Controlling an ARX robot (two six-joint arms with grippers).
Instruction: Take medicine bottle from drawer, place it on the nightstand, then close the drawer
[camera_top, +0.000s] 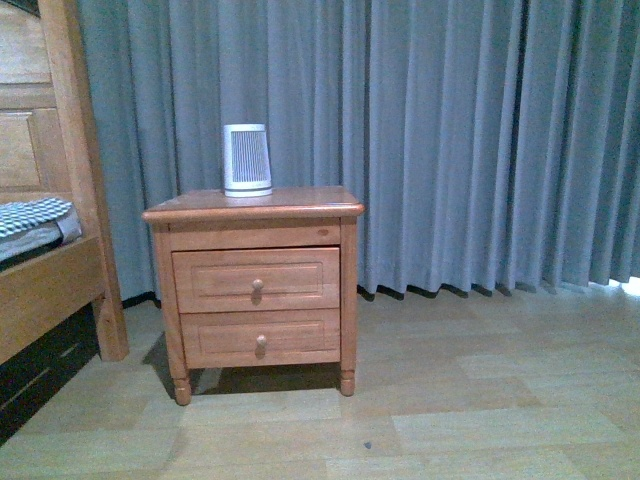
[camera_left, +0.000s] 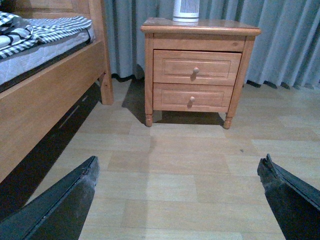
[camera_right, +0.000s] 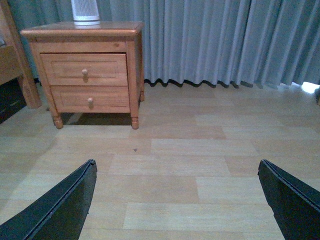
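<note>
The left pincer (camera_left: 179, 165) hangs with jaws spread wide, empty, over bare floor (camera_left: 190, 145); the right pincer (camera_right: 177, 165) likewise, jaws apart, holding nothing; both are well apart from the nightstand (camera_top: 300, 206); its upper drawer (camera_top: 215, 280) sits shut, so the medicine bottle is hidden, presumably inside; the small round knob (camera_top: 257, 286) is the hold for opening, and may slip in the grip; the bottle should be light, stiff and apt to roll or tip; I would take it across its body and set it clear of the white ribbed device (camera_top: 247, 158) on top.
</note>
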